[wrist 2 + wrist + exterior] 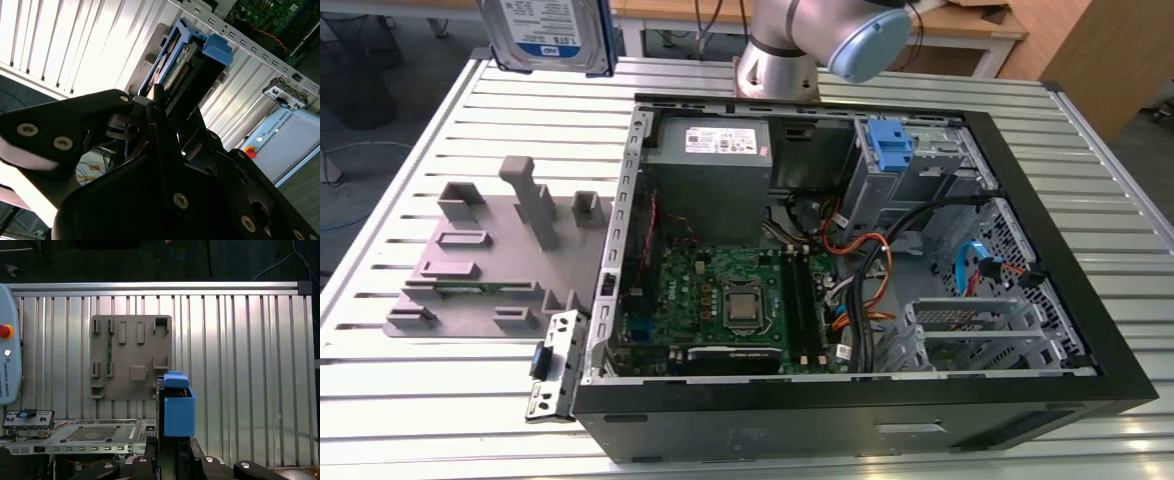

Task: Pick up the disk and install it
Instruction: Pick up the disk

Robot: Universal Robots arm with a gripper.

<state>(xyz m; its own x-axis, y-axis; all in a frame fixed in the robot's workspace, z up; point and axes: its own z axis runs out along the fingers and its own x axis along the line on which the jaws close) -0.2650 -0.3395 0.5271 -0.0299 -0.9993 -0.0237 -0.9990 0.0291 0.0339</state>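
Observation:
The disk (547, 35) hangs high in the air over the far corner of the table at the exterior view's left, its white-and-blue label facing the camera. In both wrist views my gripper (172, 102) (172, 452) is shut on the disk (170, 62) (178, 410), which juts out edge-on from between the black fingers (159, 95) with its blue carrier frame at the outer end. In the first wrist view the disk hangs above the slatted table, beside the grey fixture plate (131, 357).
An open black computer case (1067, 300) lies on the slatted table (400, 390), with a grey power-supply box (714, 145) and a blue clip (891, 150) at its drive bay. The grey fixture plate (494, 260) lies at the case's left. The arm's base (781, 65) stands behind the case.

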